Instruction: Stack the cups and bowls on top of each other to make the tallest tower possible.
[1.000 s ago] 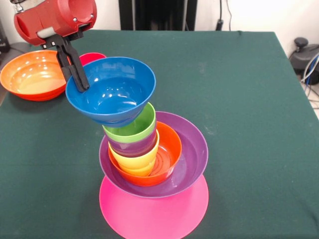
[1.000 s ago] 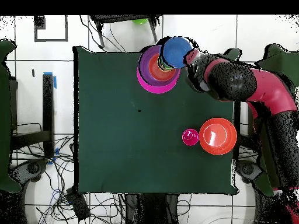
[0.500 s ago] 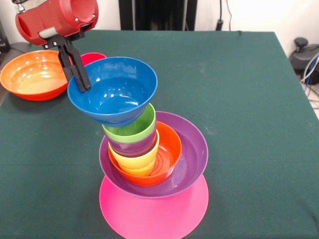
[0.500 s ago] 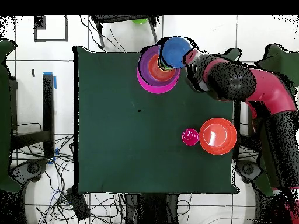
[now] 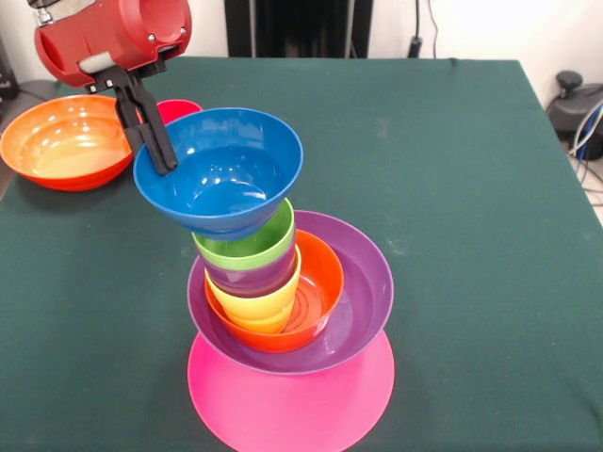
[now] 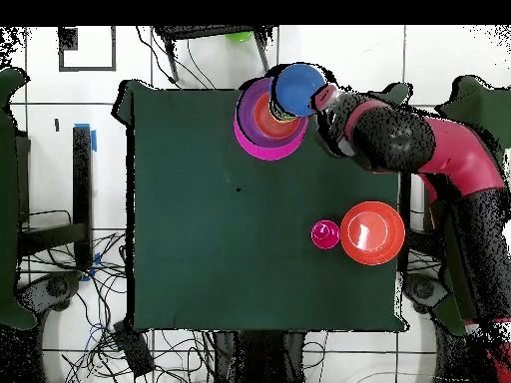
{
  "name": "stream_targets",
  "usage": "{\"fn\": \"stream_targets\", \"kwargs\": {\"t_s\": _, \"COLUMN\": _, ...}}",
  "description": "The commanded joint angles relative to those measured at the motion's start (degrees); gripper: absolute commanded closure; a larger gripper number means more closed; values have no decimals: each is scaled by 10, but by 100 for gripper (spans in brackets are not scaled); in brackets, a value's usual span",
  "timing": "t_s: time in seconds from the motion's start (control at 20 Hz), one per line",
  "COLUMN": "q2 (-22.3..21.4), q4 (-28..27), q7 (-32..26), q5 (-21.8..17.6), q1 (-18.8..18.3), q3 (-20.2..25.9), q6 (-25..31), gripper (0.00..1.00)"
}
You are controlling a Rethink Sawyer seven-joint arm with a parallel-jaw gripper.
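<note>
My gripper [image 5: 160, 162] is shut on the left rim of the small blue bowl [image 5: 226, 169], holding it tilted just over the tower. The tower [image 5: 283, 311] has an upturned pink bowl [image 5: 292, 405] as its base, then a purple bowl [image 5: 363, 301], a small orange bowl [image 5: 320, 292], and nested yellow [image 5: 254, 306], purple [image 5: 250, 278] and light green [image 5: 250, 247] cups. Whether the blue bowl touches the green cup I cannot tell. The overhead view shows the blue bowl [image 6: 299, 88] partly over the tower [image 6: 261, 125], with my gripper [image 6: 323, 97] at its rim.
A large orange bowl [image 5: 61, 141] sits at the far left of the table, with a red cup [image 5: 174, 108] beside it; from overhead the bowl [image 6: 372, 232] and cup [image 6: 324, 234] lie near the right edge. The tower stands close to the table's edge.
My gripper has carried the blue bowl slightly to the right, closer over the top of the tower. The tower itself has not moved.
</note>
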Motion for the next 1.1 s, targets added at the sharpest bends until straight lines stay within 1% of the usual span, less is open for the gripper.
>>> {"fn": "stream_targets", "kwargs": {"t_s": 0.05, "q2": 5, "q4": 24, "q7": -111, "q5": -39, "q1": 28, "q3": -2, "q6": -16, "gripper": 100}}
{"fn": "stream_targets", "kwargs": {"t_s": 0.9, "q2": 10, "q4": 12, "q7": -113, "q5": -38, "q1": 30, "q3": -1, "q6": -22, "gripper": 100}}
{"fn": "stream_targets", "kwargs": {"t_s": 1.1, "q2": 12, "q4": 9, "q7": -114, "q5": -36, "q1": 31, "q3": -1, "q6": -17, "gripper": 100}}
